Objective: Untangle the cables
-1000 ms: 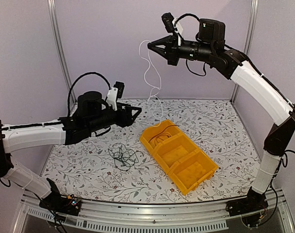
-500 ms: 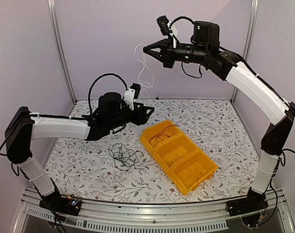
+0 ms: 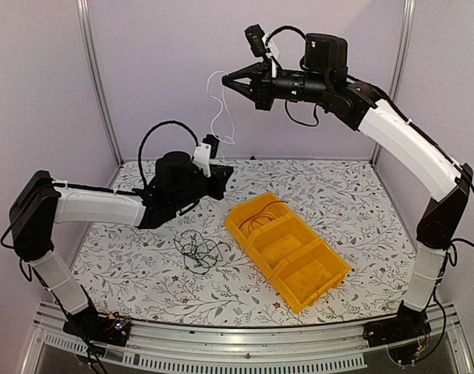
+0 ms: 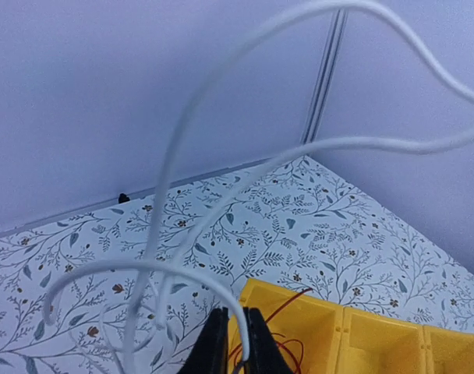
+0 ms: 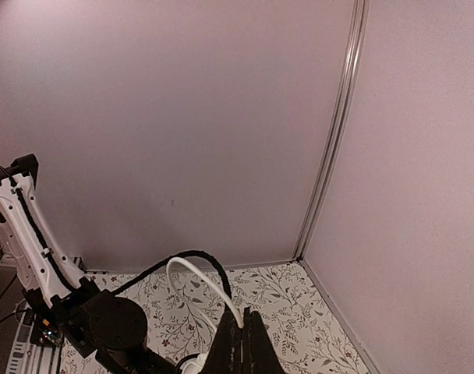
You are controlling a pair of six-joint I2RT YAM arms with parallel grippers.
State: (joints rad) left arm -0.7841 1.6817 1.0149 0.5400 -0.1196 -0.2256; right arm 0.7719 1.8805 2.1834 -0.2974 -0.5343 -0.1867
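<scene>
Tabletop (image 3: 354,202): left jaws newly around white cable (image 4: 401,145)

Right pincer (image 5: 238,343) clamped on white cable (image 5: 184,260) arching up-left; left arm (image 5: 112,321) below.

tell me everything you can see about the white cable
The thin white flexible cable looks like a smooth, plastic-coated wire, far thinner than a finger. It is strung in the air in loose, wavy loops between the two arms. Its upper part is pinched in the shut right end effector and a lower part is pinched in the left end effector. No plug can be made out.
</scene>
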